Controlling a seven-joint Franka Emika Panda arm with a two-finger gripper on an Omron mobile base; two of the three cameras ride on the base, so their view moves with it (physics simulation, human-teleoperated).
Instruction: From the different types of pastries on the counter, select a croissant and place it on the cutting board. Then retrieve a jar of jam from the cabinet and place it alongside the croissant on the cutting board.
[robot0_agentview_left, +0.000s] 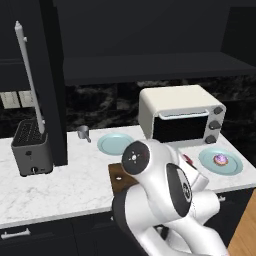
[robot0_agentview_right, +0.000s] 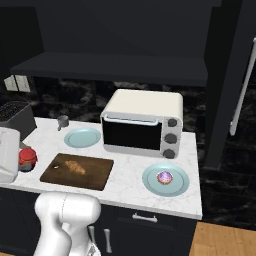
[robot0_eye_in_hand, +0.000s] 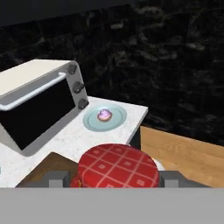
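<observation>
Matt dark wooden cutting board (robot0_agentview_right: 87, 172), grey-veined white marble counter (robot0_agentview_right: 130, 175), smooth cream toaster oven (robot0_agentview_right: 142, 122), red checked jar lid (robot0_eye_in_hand: 118, 166).

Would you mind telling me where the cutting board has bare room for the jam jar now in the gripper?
The cutting board is bare on its right half, between the croissant and the plate holding the frosted pastry. The gripper holds the jam jar off the board's left end. Behind the board, the toaster oven crowds the counter.

The counter (robot0_agentview_right: 125, 172) bears a cutting board (robot0_agentview_right: 95, 175), toaster oven (robot0_agentview_right: 141, 122), two plates (robot0_agentview_right: 82, 137), cup (robot0_agentview_right: 63, 121), toaster (robot0_agentview_left: 31, 145).
</observation>
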